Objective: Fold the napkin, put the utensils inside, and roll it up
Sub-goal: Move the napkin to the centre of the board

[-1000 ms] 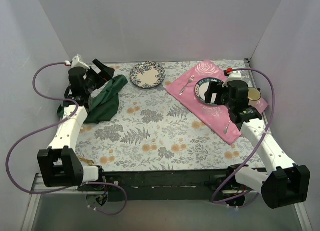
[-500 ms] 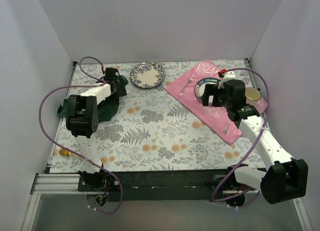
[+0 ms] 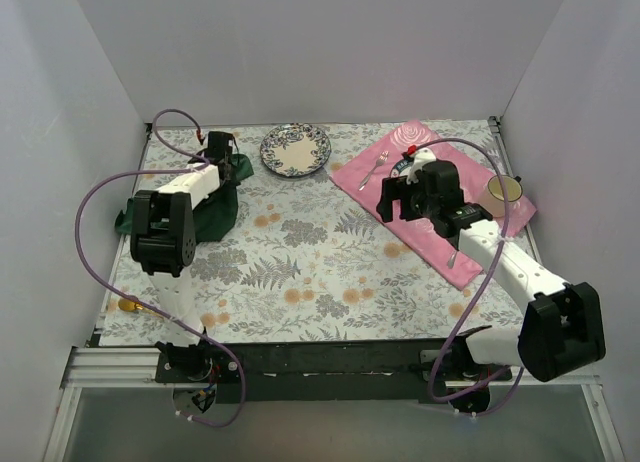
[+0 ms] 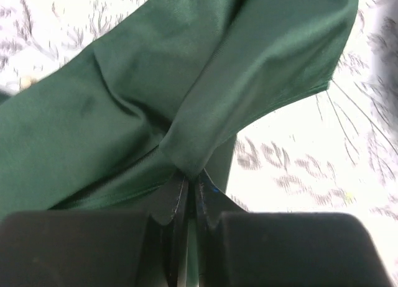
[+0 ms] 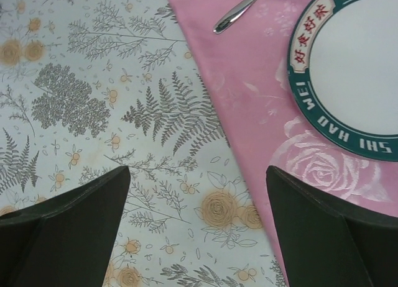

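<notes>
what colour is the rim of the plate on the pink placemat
The plate rim is dark green with red and white lettering; clearest in the right wrist view.

In the right wrist view the plate (image 5: 348,69) runs off at 3 o'clock and the fork (image 5: 239,12) at 12; in the left wrist view the napkin (image 4: 124,113) runs off at 9.

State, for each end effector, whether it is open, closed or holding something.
Left end effector: closed on the napkin.
Right end effector: open, holding nothing.

Right gripper (image 5: 198,169) spread wide above floral tablecloth (image 5: 93,82); pink placemat (image 5: 249,82) carries green-rimmed plate (image 5: 354,57), silver handle (image 5: 239,10), possibly fork's.
</notes>
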Controlling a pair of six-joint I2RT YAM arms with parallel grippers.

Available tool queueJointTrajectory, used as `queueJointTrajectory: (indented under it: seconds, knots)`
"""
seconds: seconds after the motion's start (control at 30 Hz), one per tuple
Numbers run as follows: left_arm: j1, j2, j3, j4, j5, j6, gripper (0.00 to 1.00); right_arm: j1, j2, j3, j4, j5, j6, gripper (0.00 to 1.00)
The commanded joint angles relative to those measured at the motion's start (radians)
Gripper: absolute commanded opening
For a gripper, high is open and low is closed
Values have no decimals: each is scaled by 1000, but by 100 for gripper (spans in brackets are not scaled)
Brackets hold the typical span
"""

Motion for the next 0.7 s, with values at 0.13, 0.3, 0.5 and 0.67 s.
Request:
queueJointTrajectory:
  seconds: [0.13,0.3,0.5,0.67]
  knots:
    - [-78,-419,-258,-117,180,-192,0,152,155,162,5,46,52,99]
    - [-294,-680,-505,-103,313,-349,4,188,246,179,38,-42,98,99]
    - [-469,-850,-631,-68,441,-386,82,202,273,127,71,-173,48,99]
    - [-468,-918,-537,-150,215,-352,98,215,272,64,115,-212,35,99]
